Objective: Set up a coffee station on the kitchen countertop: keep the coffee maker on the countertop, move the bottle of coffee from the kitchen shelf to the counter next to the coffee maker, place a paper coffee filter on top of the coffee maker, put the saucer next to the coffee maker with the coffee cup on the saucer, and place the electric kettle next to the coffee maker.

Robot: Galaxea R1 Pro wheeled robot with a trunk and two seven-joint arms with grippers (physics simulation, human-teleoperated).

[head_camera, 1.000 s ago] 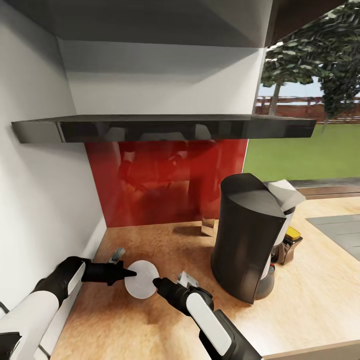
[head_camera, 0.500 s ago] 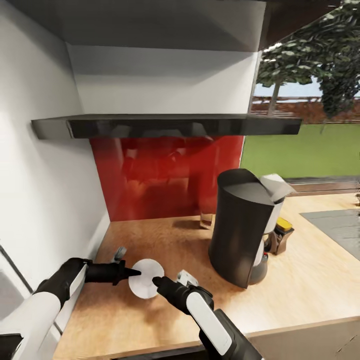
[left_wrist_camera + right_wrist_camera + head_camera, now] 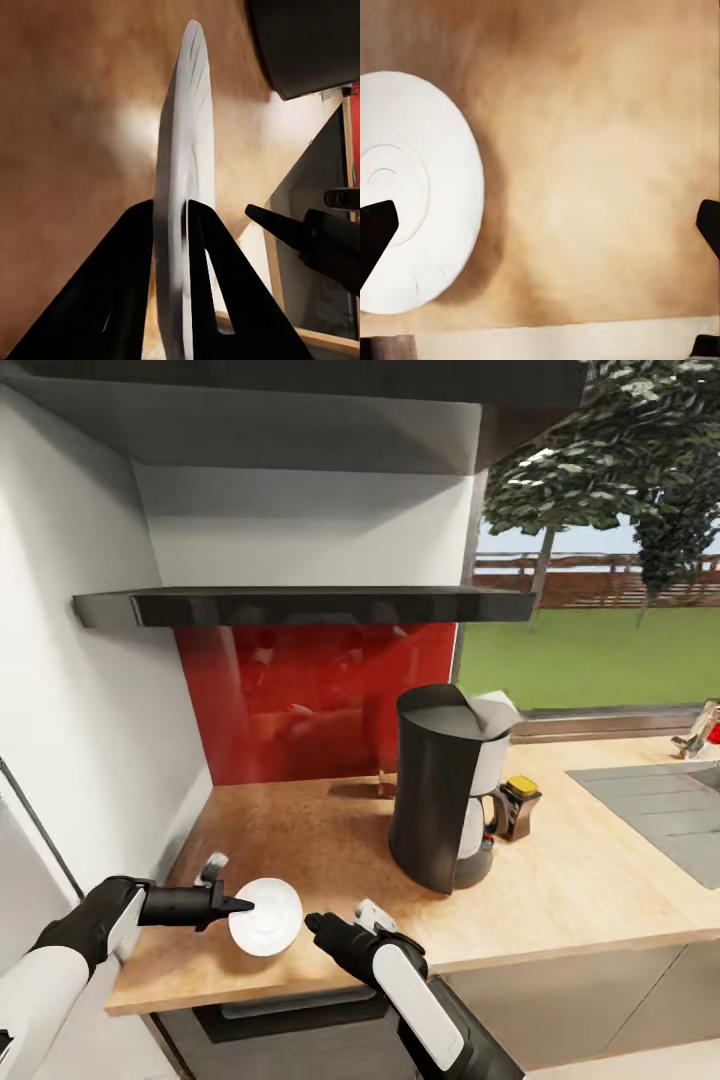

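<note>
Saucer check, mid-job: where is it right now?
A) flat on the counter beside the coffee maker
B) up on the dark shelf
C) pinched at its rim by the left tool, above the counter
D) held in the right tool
C: the left tool has a finger on each face of the saucer, which casts a shadow on the counter below; the right tool is open beside it.

Speckled wood-look worktop [image 3: 600, 900], glossy red backsplash [image 3: 320, 700], dark glossy shelf [image 3: 300, 605], smooth matt white saucer [image 3: 266, 917], matt dark grey coffee maker [image 3: 430, 790].
</note>
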